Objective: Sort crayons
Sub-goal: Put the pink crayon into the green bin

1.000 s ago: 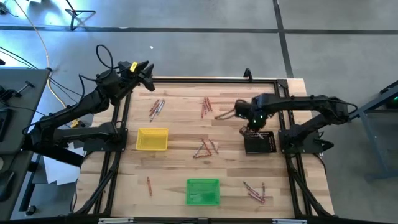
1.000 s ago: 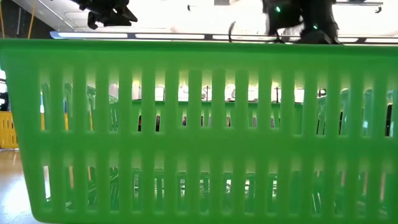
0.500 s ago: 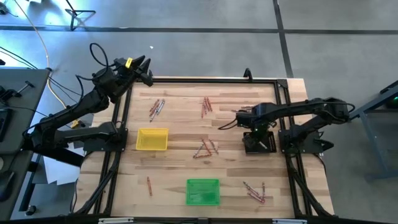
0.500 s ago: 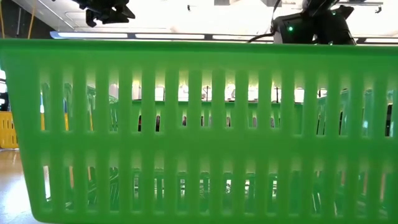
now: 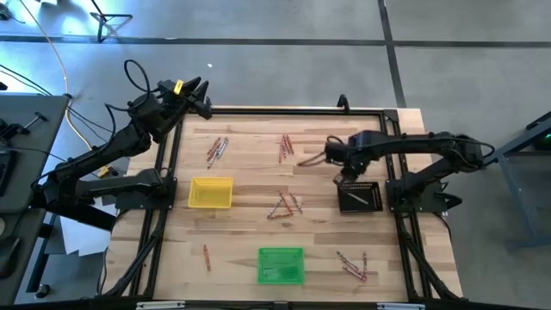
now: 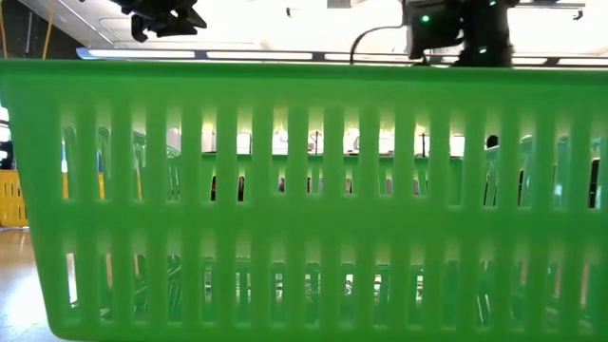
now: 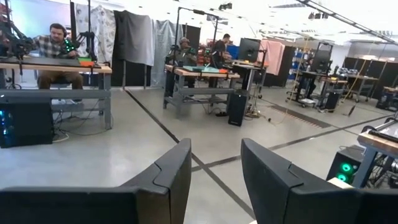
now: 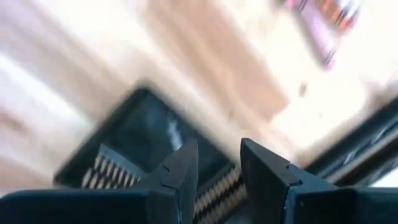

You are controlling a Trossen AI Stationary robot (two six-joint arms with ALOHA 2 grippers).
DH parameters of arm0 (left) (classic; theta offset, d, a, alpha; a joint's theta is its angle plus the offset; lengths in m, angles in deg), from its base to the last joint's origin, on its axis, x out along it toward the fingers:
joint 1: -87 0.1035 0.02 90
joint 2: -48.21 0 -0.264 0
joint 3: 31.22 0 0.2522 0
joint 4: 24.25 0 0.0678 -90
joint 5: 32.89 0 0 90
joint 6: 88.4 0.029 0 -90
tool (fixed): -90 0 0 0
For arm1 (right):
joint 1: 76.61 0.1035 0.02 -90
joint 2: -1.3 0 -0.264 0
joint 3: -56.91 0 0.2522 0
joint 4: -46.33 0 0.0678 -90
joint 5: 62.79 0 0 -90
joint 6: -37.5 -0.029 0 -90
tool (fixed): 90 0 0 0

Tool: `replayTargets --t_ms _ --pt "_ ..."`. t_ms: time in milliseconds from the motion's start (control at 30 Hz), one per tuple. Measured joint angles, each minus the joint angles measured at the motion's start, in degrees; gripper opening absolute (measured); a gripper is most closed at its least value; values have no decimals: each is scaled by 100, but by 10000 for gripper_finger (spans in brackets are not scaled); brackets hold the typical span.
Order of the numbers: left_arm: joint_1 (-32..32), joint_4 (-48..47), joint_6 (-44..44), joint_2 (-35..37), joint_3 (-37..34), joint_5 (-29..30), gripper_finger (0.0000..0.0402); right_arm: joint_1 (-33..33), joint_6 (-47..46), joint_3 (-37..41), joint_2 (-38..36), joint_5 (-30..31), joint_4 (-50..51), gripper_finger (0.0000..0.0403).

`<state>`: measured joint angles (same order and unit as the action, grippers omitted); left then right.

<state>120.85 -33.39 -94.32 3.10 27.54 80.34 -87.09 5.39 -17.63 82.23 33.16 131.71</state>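
Thin crayons lie in small heaps on the wooden table: far left [image 5: 217,150], far middle [image 5: 285,146], middle [image 5: 285,205], near right [image 5: 353,266], and one alone near left [image 5: 207,257]. My right gripper [image 5: 348,175] is open and empty, just above the far edge of the black tray [image 5: 362,197]. Its wrist view [image 8: 219,152] looks down into that tray [image 8: 149,146]. My left gripper [image 5: 202,96] waits open and empty beyond the table's far left corner. Its wrist view [image 7: 216,152] looks into the room.
A yellow tray [image 5: 210,192] stands at the left and a green tray [image 5: 281,265] at the near middle. The green tray's slotted wall [image 6: 304,199] fills the low view. A black frame [image 5: 293,109] runs round the table. People sit at desks [image 7: 59,46] in the room.
My right gripper has gone toward the table's near edge and down over the black tray, then back up toward the far edge to about where it started. My left gripper has drawn back a little toward the far left.
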Motion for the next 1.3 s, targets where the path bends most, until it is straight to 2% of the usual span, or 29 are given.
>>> replayTargets --t_ms 100,267,433,533,700,867,1300 --pt "-2 0 -9 0 0 -6 126 -408 393 71 1 265 -567 116" --pt "-2 -2 -252 0 0 -20 126 -1238 808 410 136 258 -1216 116" --pt "-4 -4 -288 0 0 -47 126 -1982 933 547 398 131 -1418 116" --pt "-7 -4 -295 0 0 -184 126 -2247 1308 547 588 -57 -1434 117" --pt "-15 -4 -348 0 0 -321 126 -2380 1963 547 913 -7 -1456 117" --pt "-15 -7 -448 0 0 -322 126 -2402 2555 549 1272 297 -1566 117" --pt "-15 -7 -445 0 0 -320 126 -2402 3110 547 1995 500 -1803 117"
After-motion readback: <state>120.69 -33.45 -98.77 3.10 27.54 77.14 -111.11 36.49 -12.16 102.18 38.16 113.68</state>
